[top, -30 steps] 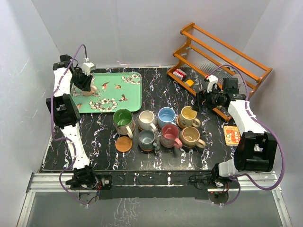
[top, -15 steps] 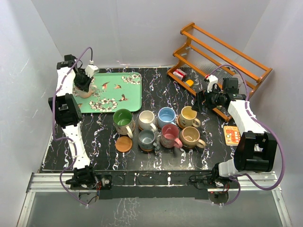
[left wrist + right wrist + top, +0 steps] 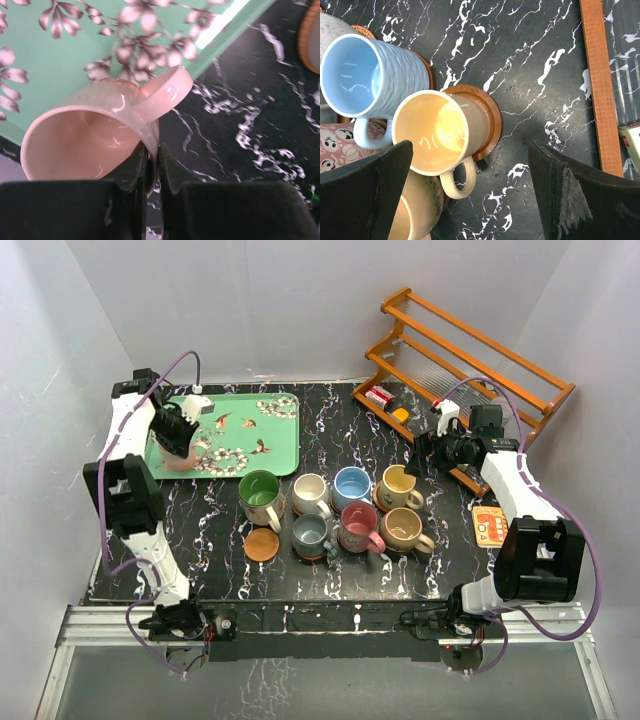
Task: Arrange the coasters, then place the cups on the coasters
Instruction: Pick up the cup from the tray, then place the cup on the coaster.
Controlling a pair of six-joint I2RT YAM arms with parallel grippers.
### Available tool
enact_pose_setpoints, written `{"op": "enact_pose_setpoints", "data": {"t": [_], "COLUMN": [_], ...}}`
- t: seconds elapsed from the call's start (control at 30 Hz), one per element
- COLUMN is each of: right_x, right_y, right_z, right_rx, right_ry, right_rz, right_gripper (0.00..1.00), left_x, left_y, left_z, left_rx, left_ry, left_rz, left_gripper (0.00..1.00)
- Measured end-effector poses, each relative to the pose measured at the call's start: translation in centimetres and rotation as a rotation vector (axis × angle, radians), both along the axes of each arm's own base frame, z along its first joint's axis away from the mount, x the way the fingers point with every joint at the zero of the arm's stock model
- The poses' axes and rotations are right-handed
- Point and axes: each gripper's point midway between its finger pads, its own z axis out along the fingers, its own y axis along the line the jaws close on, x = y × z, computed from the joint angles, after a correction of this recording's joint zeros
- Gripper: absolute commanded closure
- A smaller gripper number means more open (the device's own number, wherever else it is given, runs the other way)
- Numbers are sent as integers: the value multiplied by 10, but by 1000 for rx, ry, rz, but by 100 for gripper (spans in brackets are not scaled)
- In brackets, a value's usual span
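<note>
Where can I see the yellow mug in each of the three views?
Top external: yellow mug, right end of the back row.
Left wrist: not in it.
Right wrist: yellow mug, centre-left, on a dark coaster.
Shared landmark: blue mug, its left neighbour from above; upper left at the right wrist.

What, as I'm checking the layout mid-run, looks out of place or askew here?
Two things. The left gripper is shut on the rim of a pale mug, which hangs tilted over the edge of the tray. In front of the green mug, one orange coaster lies bare. The other mugs stand upright.
</note>
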Motion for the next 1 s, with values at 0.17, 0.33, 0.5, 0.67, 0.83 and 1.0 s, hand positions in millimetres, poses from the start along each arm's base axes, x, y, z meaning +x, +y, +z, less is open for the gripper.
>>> {"op": "enact_pose_setpoints", "data": {"t": [0.17,0.33,0.5,0.67,0.83,1.0], "right_x": [-1,-1,-1,-1,-1,0], "right_y": [1,1,1,0,-1,-3], "right_z": [0,0,0,1,4,4], "right_rx": [4,6,6,2,-6,-16], "right_ry": [3,4,3,0,-12,-12], "right_rz": [3,4,4,1,-4,-12], "right_gripper": [2,2,2,2,2,2], "left_x": [-48,-97,-151,-197,-231,-252], "left_y": [-23,-58,-91,-111,-124,-135], "left_z": [50,84,92,102,99,81], "left_rx": [5,1,-44,-99,-149,-165], "left_ry": [-88,-173,-178,-202,-186,-105], "left_rz": [-40,-117,-200,-276,-373,-480], "left_gripper": [100,100,100,100,100,100]}}
